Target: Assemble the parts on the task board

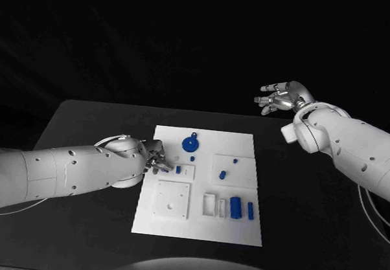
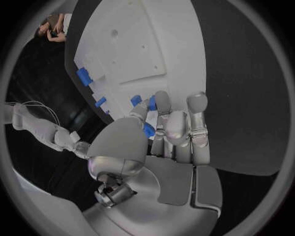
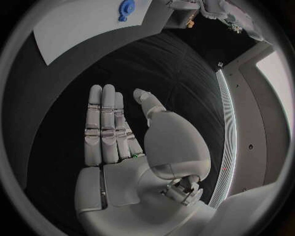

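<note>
The white task board (image 1: 199,230) lies in the middle of the black table. On it are a round blue part (image 1: 191,144), small blue parts (image 1: 223,174) and a blue cylinder (image 1: 235,207) beside a white holder. My left hand (image 1: 152,157) is over the board's left edge. In the left wrist view its thumb and fingers (image 2: 175,128) pinch a small blue part (image 2: 149,130), just above another blue piece (image 2: 136,101) on the board (image 2: 135,44). My right hand (image 1: 281,97) hangs beyond the table's far edge, holding nothing, fingers (image 3: 107,123) partly curled.
A square white plate (image 1: 172,200) with holes sits at the board's near left. The round blue part (image 3: 127,8) and a board corner appear in the right wrist view. Bare black table (image 1: 317,219) lies right of the board.
</note>
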Controlling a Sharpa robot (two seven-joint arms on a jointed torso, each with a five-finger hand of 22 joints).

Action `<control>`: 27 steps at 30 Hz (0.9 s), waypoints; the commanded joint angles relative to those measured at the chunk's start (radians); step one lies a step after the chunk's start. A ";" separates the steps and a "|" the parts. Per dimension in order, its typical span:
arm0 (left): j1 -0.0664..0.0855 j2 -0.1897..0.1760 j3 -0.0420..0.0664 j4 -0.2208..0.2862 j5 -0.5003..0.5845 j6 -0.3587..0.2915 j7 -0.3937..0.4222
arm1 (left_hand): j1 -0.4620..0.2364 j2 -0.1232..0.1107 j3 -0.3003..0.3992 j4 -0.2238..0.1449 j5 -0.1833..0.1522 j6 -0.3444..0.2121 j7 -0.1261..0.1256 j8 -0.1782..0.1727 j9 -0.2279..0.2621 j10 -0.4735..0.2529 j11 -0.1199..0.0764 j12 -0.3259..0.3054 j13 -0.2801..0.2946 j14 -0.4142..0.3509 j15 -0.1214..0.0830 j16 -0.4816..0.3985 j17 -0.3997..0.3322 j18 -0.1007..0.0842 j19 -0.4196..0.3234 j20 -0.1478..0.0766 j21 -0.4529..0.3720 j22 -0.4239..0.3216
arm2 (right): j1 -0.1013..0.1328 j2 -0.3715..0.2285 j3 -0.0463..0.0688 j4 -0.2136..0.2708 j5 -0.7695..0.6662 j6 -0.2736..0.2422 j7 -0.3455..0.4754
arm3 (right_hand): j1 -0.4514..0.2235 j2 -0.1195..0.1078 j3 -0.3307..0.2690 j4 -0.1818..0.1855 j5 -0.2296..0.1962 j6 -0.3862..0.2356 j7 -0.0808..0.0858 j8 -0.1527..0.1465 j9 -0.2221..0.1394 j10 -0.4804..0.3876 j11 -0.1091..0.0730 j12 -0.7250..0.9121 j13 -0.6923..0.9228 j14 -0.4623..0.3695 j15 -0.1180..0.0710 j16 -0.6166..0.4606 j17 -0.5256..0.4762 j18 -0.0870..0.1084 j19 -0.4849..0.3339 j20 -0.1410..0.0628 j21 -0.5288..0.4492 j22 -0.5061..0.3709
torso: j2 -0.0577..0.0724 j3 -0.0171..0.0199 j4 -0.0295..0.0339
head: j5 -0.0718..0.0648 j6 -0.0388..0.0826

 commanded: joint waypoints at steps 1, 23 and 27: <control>-0.006 0.001 -0.005 -0.004 0.003 0.029 -0.012 | 0.000 -0.011 -0.001 0.004 -0.004 -0.004 -0.001 0.004 -0.022 0.000 -0.006 0.002 0.001 0.005 -0.002 0.001 0.000 -0.009 0.006 0.002 -0.006 0.038 | 0.000 0.000 0.001 -0.001 0.002 0.007 0.000 | -0.008 0.000 0.000 0.000 0.005 -0.002 0.002 0.003 0.000 -0.005 -0.002 0.003 -0.001 -0.004 -0.002 0.001 -0.001 -0.005 -0.008 0.001 0.004 -0.001 | 0.000 0.0001 0.0003 | -0.001 0.000; -0.006 0.001 -0.005 -0.005 0.003 0.050 -0.016 | 0.000 -0.014 0.020 0.008 0.022 -0.012 -0.009 0.048 0.036 0.001 -0.009 0.000 0.001 0.005 -0.003 0.003 0.003 -0.012 0.005 0.001 -0.005 0.038 | -0.002 -0.004 0.001 -0.002 0.002 0.010 -0.002 | -0.005 -0.001 0.000 0.001 0.006 -0.002 0.002 0.003 0.000 -0.006 -0.002 0.004 0.000 -0.004 -0.002 0.001 0.000 -0.005 -0.007 0.000 0.005 -0.007 | 0.000 0.0003 -0.0004 | 0.000 0.004; -0.006 0.001 -0.005 -0.006 0.003 0.049 -0.017 | -0.003 -0.013 0.024 0.007 0.023 -0.013 -0.009 0.052 0.043 0.002 -0.009 0.001 0.001 0.004 -0.003 0.003 0.003 -0.012 0.005 0.001 -0.005 0.038 | -0.002 -0.004 0.001 -0.001 0.002 0.010 -0.002 | -0.005 -0.001 0.000 0.001 0.006 -0.002 0.002 0.003 0.000 -0.006 -0.002 0.004 0.000 -0.004 -0.002 0.001 0.000 -0.005 -0.007 0.000 0.005 -0.007 | 0.000 0.0001 -0.0001 | -0.001 0.004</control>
